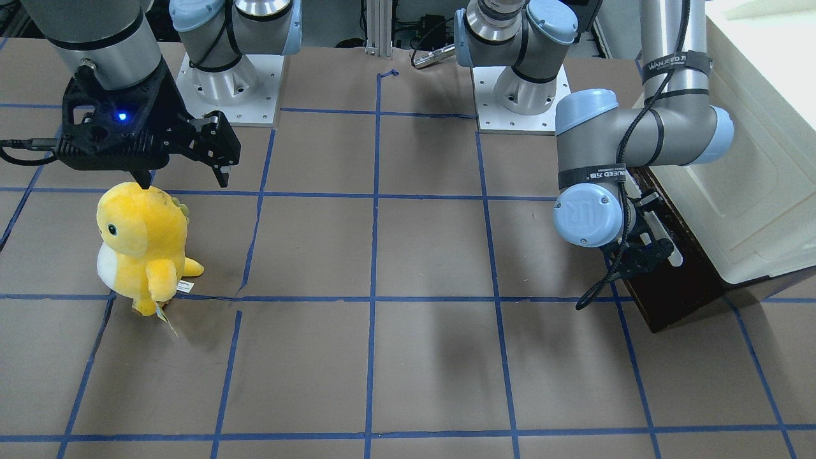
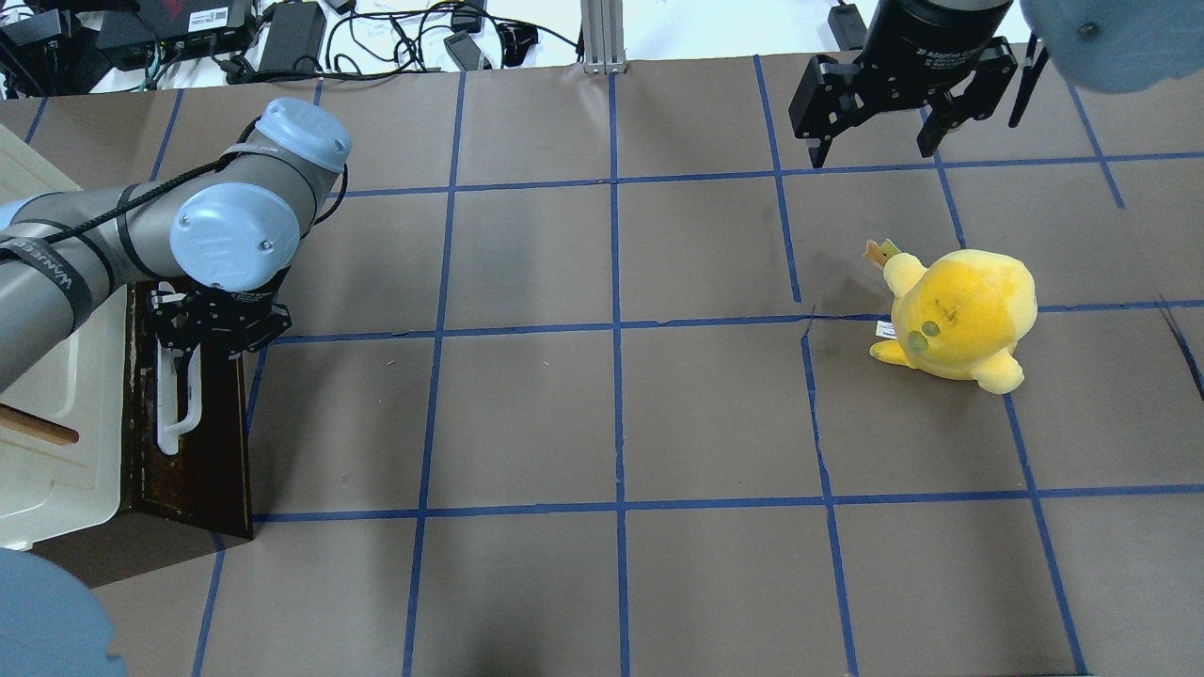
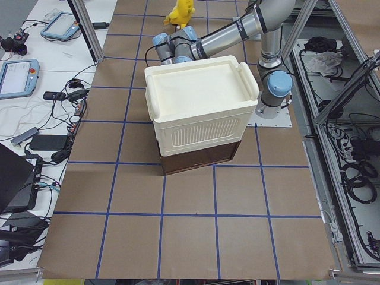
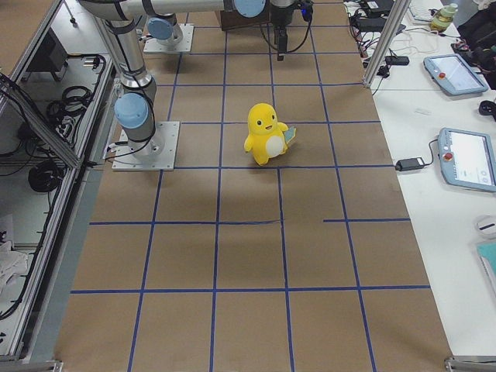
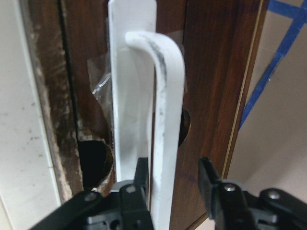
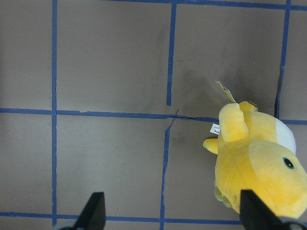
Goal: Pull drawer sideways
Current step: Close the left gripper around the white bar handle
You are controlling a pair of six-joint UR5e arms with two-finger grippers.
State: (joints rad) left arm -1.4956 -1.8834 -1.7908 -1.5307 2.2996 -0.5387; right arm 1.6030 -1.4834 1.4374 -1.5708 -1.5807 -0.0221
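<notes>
The dark brown drawer (image 2: 193,461) sits under the cream-white cabinet (image 2: 56,442) at the table's left end; it also shows in the front view (image 1: 679,296). Its long white bar handle (image 2: 177,414) faces the table's middle. My left gripper (image 2: 202,329) is at the handle's far end. In the left wrist view the gripper (image 5: 173,163) is open, its jaws straddling the handle (image 5: 165,110), with a small gap at the right finger (image 5: 208,179). The drawer's pale inside does not show. My right gripper (image 2: 870,150) hangs open and empty over the table.
A yellow plush toy (image 2: 959,315) stands on the brown paper at the right, just in front of my right gripper (image 1: 185,182); the right wrist view shows it (image 6: 259,163) at lower right. Cables and devices lie beyond the far table edge (image 2: 376,38).
</notes>
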